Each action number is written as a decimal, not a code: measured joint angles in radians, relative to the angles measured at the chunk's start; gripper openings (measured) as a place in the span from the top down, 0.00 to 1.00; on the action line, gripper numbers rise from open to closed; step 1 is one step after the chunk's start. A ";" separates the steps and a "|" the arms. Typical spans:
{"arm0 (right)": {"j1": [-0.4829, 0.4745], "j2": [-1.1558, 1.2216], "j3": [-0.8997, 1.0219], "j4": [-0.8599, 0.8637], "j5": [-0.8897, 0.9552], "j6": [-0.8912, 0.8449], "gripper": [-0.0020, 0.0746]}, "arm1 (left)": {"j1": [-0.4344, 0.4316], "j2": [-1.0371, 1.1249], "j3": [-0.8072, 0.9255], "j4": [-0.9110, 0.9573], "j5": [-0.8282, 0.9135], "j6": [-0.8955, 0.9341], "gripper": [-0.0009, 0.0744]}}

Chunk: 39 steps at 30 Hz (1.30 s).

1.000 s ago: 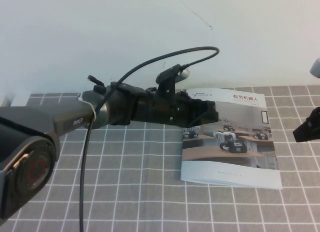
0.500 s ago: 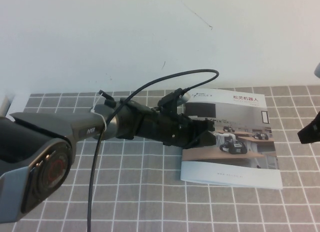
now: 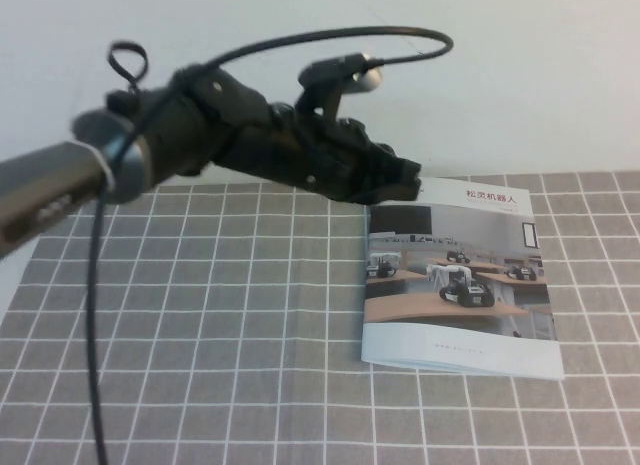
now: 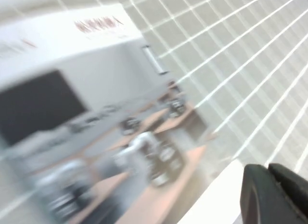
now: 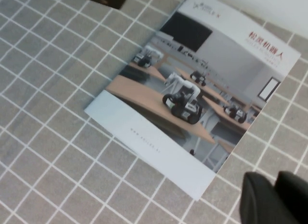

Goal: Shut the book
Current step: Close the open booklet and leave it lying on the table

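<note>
High view: book lies shut; left gripper hovers over its far corner, right gripper is out of view. I can't tell either's opening. I might snag the cover.

This looks like a robotics lab test bench rather than a lived-in room: a bare white wall backs a table spread with a grey checked cloth. A black cable loops over the arm whose left gripper hangs above the far left corner of a book with robots pictured on its cover. The right gripper is out of the high view, away from the book.
</note>
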 joint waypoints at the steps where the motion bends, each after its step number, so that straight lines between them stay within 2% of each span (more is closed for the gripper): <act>1: 0.000 -0.030 0.001 -0.002 0.002 0.000 0.89 | 0.004 -0.037 -0.001 0.078 0.000 -0.036 0.99; 7: 0.000 -0.207 0.098 -0.002 -0.008 -0.032 0.96 | 0.026 -0.262 -0.004 0.635 0.084 -0.349 0.99; 11: 0.000 -0.375 0.269 0.018 -0.079 -0.107 0.97 | 0.051 -0.426 0.073 0.800 0.058 -0.446 0.99; 19: 0.000 -0.668 0.537 0.058 -0.221 -0.215 0.98 | 0.063 -0.789 0.435 0.849 -0.238 -0.503 0.99; 30: 0.000 -0.719 0.708 0.060 -0.226 -0.231 0.98 | 0.063 -1.144 0.953 0.849 -0.570 -0.475 0.99; 34: 0.000 -0.719 0.737 0.060 -0.211 -0.232 0.98 | 0.063 -1.211 1.074 0.849 -0.632 -0.465 0.99; 39: 0.000 -0.719 0.751 0.059 -0.177 -0.238 0.98 | 0.063 -1.237 1.121 0.849 -0.639 -0.464 0.99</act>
